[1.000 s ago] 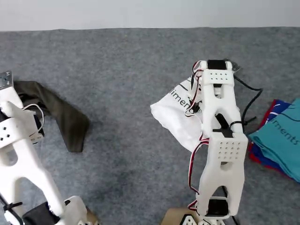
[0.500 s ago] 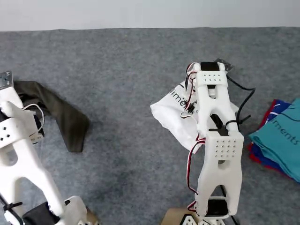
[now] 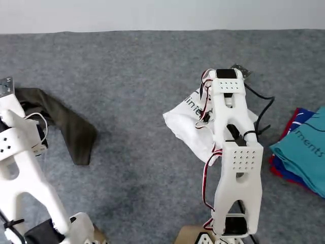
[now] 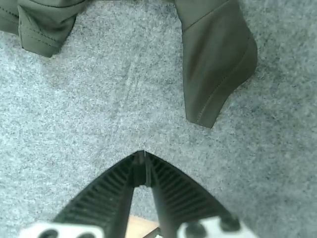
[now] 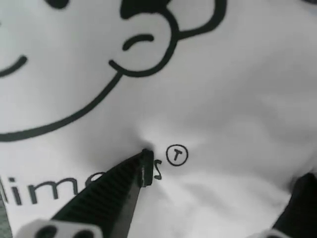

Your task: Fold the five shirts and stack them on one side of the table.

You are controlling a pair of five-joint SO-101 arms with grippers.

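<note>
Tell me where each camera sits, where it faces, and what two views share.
High view: fixed above, looking down on the table; left arm by the olive shirt, right arm over the white shirt.
Left wrist view: on the left arm, facing down at table and olive shirt; the shut left gripper shows.
Right wrist view: on the right arm, close over the white shirt; the open right gripper shows.
Shared: the olive shirt, in high and left wrist views.

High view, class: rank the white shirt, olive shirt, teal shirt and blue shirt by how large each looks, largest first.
1. white shirt, though the right arm covers its middle.
2. olive shirt and teal shirt: too alike to separate; the teal one is cut by the picture's edge.
3. blue shirt, a sliver beneath the teal.
</note>
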